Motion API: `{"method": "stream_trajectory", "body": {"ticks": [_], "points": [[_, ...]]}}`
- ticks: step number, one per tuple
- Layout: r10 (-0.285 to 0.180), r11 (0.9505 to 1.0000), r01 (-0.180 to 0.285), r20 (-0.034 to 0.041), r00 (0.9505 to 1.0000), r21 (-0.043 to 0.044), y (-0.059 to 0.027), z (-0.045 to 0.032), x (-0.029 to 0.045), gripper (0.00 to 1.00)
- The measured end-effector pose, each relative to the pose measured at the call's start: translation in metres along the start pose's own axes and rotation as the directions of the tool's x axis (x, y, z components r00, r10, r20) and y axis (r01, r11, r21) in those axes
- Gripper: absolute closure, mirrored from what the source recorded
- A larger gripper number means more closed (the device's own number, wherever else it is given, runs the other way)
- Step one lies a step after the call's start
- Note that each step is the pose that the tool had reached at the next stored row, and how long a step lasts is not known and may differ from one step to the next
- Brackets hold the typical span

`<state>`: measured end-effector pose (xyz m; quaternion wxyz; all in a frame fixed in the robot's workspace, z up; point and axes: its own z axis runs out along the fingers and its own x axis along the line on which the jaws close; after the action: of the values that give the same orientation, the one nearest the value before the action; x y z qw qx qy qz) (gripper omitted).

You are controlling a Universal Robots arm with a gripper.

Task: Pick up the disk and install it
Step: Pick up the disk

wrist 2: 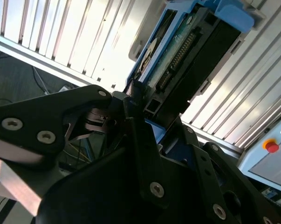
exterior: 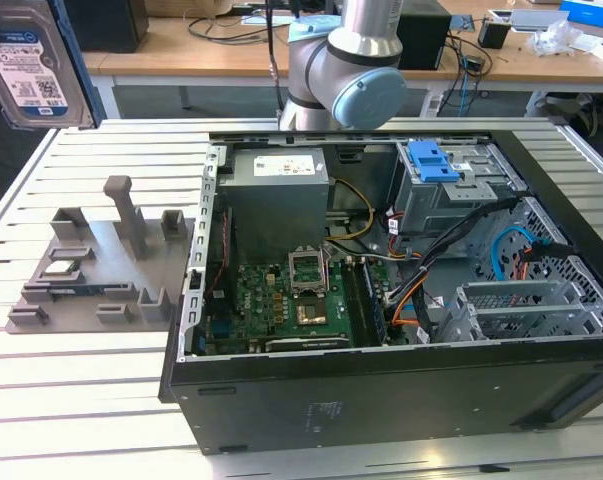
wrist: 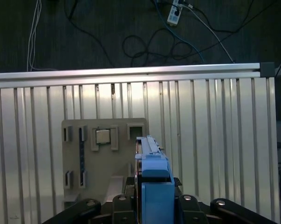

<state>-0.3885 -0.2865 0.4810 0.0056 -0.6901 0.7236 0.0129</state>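
Note:
The disk, a silver hard drive with a white label and a blue band in a blue bracket, hangs high above the table at the exterior view's far left. In the first wrist view the disk stands edge-on, blue bracket upward, and my gripper is shut on it from both sides. In the second wrist view the disk sticks out past a black finger, showing its connector edge and circuit board.
The open computer case lies on the slatted aluminium table, with the grey power-supply box and a blue-latched drive cage inside. A grey fixture plate lies beside the case. The arm's base stands behind it.

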Motion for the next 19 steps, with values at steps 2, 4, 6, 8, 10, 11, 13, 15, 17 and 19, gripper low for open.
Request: {"method": "stream_trajectory", "body": {"ticks": [2,4,6,8,10,11,13,15,17,19], "points": [[0.0,1.0,0.0,0.0,1.0,0.0,0.0,-0.0027,-0.0001,0.63],[0.0,1.0,0.0,0.0,1.0,0.0,0.0001,-0.0051,-0.0001,0.63],[0.0,1.0,0.0,0.0,1.0,0.0,0.0001,-0.0073,-0.0002,0.63],[0.0,1.0,0.0,0.0,1.0,0.0,0.0001,-0.01,-0.0003,0.63],[0.0,1.0,0.0,0.0,1.0,-0.0001,0.0001,-0.0131,-0.0004,0.63],[0.0,1.0,0.0,-0.0001,1.0,-0.0001,0.0001,-0.0141,-0.0004,0.63],[0.0,1.0,0.0,0.0,1.0,-0.0001,0.0002,-0.0184,-0.0005,0.63],[0.0,1.0,0.0,0.0,1.0,0.0,0.0002,-0.0208,-0.0005,0.63],[0.0,1.0,0.0,0.0,1.0,0.0,0.0002,-0.0229,-0.0006,0.63],[0.0,1.0,0.0,0.0,1.0,0.0,0.0002,-0.0249,-0.0007,0.63]]}}
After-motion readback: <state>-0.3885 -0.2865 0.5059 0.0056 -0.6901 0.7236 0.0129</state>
